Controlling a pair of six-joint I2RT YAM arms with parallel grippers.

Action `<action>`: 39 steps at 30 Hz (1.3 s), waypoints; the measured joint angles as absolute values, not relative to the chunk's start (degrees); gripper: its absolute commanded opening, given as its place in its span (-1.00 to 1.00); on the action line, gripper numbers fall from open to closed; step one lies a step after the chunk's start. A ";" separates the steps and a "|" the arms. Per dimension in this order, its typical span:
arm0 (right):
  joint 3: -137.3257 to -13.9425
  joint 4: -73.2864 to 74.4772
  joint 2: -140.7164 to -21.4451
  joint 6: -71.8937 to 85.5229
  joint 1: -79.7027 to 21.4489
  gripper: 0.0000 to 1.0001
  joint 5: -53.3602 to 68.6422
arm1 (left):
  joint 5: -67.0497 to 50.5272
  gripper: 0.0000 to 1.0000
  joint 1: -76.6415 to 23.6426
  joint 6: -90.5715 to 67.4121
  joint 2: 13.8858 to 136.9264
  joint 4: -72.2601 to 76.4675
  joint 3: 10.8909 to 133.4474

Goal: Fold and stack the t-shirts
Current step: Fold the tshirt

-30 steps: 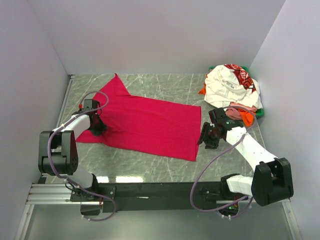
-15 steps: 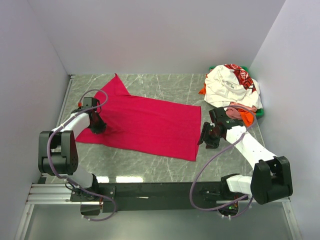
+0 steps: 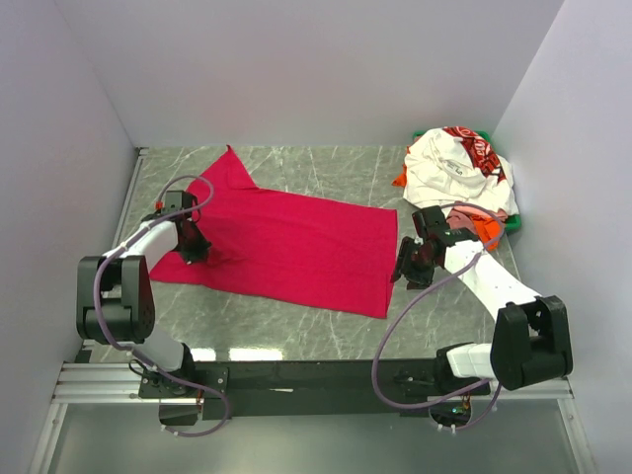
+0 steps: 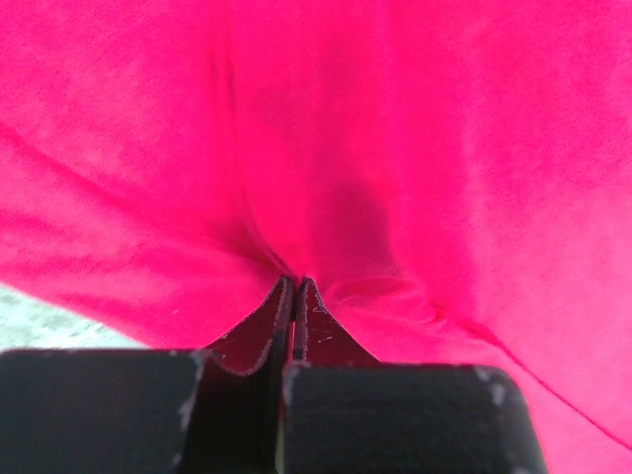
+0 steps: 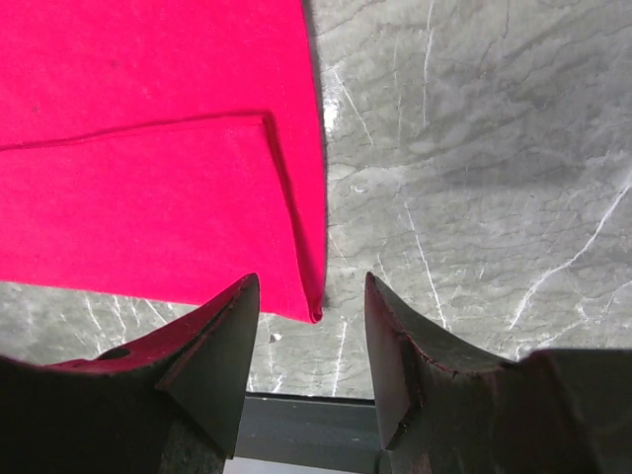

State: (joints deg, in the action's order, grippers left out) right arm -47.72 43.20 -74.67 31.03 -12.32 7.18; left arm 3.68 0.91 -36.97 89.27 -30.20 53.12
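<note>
Red t-shirt (image 3: 286,247): one, plain crimson, spread nearly flat on the grey marbled surface (image 3: 296,331), left of centre, with one sleeve pointing to the far side. Its near-left edge is partly hidden under the left arm. Left fingers (image 4: 286,316): together, clamped on a pinch of the red cloth near the shirt's left edge, with the cloth puckered at their tips. From overhead the grip itself is hidden beneath the black wrist. Right fingers (image 5: 222,336): apart, one on either side of the shirt's near-right corner, where a doubled layer shows. They touch neither cloth nor surface. Pile of t-shirts (image 3: 459,183): far right corner, by the wall. White shirt with red-and-black print (image 3: 444,168) on top. Orange shirt (image 3: 484,229) and green basket (image 3: 514,225) show only as slivers at the edges, so the number and shape of the shirts beneath cannot be made out.
</note>
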 measured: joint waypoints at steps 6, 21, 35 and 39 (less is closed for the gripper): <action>-47.77 43.31 -75.00 30.55 -11.57 0.08 7.11 | 2.15 -0.99 -0.69 -36.88 94.02 -29.17 58.08; -51.33 44.18 -78.26 28.73 -8.75 0.08 6.83 | 1.13 -0.99 -6.31 -36.88 105.01 -28.34 70.65; -54.17 44.80 -81.49 27.09 -7.11 0.08 6.68 | -0.14 -0.34 -8.95 -37.06 111.53 -29.89 77.71; -55.51 44.86 -82.52 26.76 -7.09 0.08 6.85 | -0.25 0.09 -9.21 -37.26 111.59 -30.24 78.08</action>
